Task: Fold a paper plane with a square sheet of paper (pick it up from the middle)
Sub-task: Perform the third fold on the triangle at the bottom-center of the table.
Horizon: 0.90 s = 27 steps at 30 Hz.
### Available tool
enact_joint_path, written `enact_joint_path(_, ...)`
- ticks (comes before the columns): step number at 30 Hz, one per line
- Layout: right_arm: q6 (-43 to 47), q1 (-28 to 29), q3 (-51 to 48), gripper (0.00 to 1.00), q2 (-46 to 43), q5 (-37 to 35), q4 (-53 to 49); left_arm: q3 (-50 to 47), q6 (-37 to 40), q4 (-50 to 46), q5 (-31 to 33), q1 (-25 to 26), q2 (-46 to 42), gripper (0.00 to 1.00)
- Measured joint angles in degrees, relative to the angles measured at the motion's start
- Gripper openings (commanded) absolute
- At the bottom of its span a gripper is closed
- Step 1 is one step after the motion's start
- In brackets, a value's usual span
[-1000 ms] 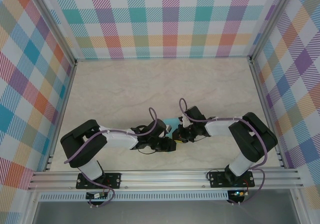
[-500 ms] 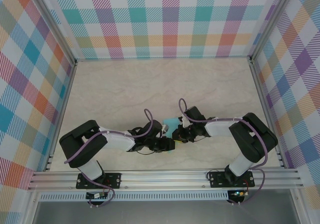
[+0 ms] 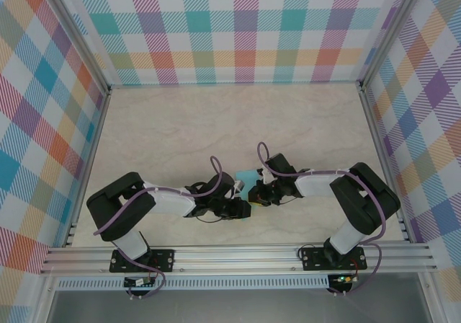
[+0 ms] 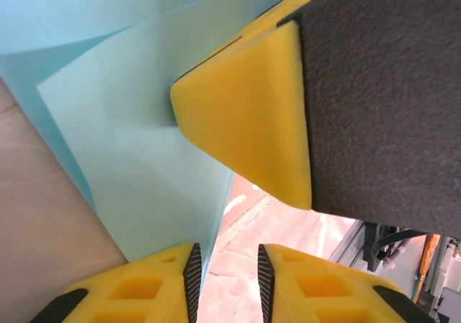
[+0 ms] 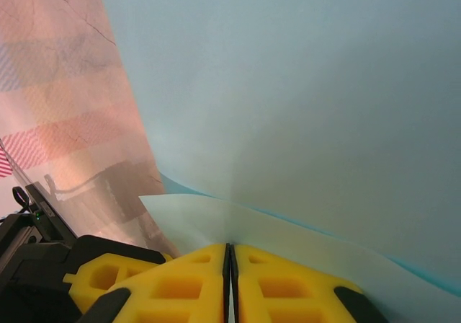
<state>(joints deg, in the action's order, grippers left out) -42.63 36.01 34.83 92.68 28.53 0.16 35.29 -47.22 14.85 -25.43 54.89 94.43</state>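
Left claw [image 4: 225, 283] has narrowed, close beside the right claw [image 5: 229, 265] low over the tabletop [image 3: 216, 121]. Its jaws stand a slit apart at the lower edge of the sheet [image 4: 130, 157]. Right claw pinches the sheet, on the table between the arms. A second grip looks imminent.

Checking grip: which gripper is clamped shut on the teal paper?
The right gripper: its jaws meet on the square sheet of paper. The left gripper has jaws standing apart.

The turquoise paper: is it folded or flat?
Folded, partly: the paper shows two overlapping layers, pinched in the shut right hand.
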Motion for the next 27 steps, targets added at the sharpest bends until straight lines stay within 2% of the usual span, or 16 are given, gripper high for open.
enact_joint_path(4,0.0,0.0,0.09,0.11,0.09,-0.09,-0.17,1.09,1.4,-3.08,1.51,0.66,0.13,0.15)
enact_joint_path(11,0.02,0.0,0.17,0.11,0.17,-0.09,-0.35,2.56,3.19,-6.62,3.19,1.6,0.24,0.09)
enact_joint_path(27,0.02,0.02,0.26,0.11,0.17,-0.2,-0.59,3.19,4.94,-14.43,2.51,3.8,-2.16,0.14)
